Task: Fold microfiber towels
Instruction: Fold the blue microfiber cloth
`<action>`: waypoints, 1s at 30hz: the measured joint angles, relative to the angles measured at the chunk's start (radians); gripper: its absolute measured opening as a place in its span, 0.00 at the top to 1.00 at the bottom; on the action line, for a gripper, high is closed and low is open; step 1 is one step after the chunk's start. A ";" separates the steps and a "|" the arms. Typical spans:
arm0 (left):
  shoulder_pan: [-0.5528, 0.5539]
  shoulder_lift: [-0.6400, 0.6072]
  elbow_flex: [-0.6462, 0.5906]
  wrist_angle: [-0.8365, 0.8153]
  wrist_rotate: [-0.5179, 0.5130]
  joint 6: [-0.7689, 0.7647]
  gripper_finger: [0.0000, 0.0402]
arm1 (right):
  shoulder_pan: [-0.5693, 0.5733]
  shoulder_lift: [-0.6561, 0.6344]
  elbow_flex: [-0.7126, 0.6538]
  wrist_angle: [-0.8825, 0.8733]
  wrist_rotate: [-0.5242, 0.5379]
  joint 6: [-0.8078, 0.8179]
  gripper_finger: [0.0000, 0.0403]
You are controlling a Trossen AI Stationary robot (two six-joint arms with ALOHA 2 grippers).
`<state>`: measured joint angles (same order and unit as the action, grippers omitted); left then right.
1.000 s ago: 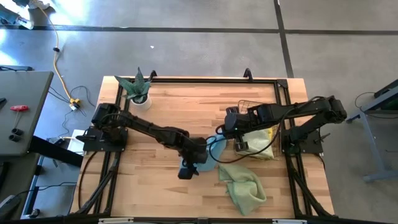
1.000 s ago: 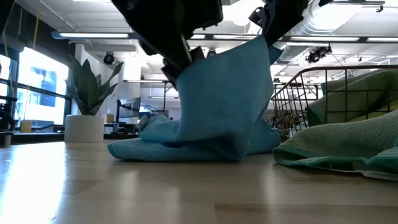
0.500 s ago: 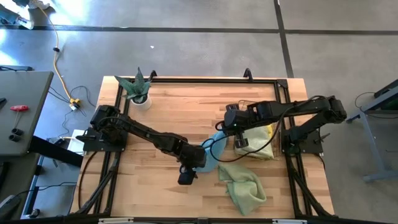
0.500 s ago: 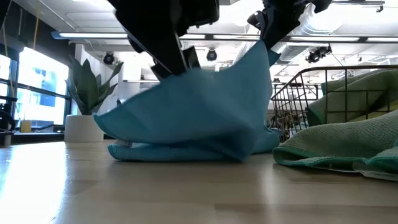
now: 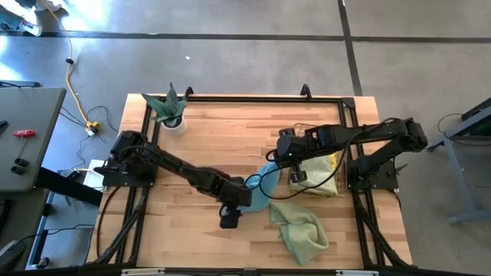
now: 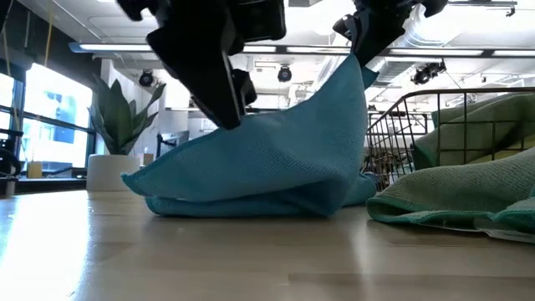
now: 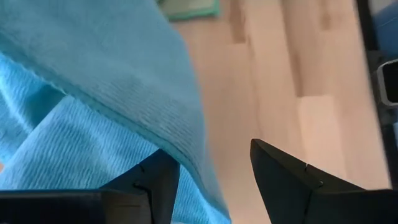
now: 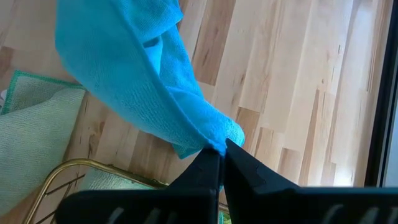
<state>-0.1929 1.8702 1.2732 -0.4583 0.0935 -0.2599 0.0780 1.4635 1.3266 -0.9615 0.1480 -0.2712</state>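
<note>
The left pincer point(image 5: 232, 205) has dipped and turned a little, drawing the blue towel point(image 6: 259, 167) out wider and lower.

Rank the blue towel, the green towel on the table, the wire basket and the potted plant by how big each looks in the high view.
1. Green towel, largest.
2. Wire basket, similar or slightly smaller, but partly hidden under the right arm, so unsure.
3. Potted plant and blue towel: look alike, the towel mostly covered by the arms, so unranked.

We find no readable text, label, brand, number or sign anywhere: nothing legible on the towels, the arms, the basket, the tabletop or the room behind.
</note>
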 joint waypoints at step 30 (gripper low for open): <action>-0.114 0.086 -0.001 -0.078 -0.190 -0.262 0.56 | 0.000 0.000 0.000 0.011 0.000 0.002 1.00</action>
<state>-0.3073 1.9560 1.2720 -0.5362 -0.0963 -0.5219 0.0780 1.4635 1.3266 -0.9508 0.1478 -0.2697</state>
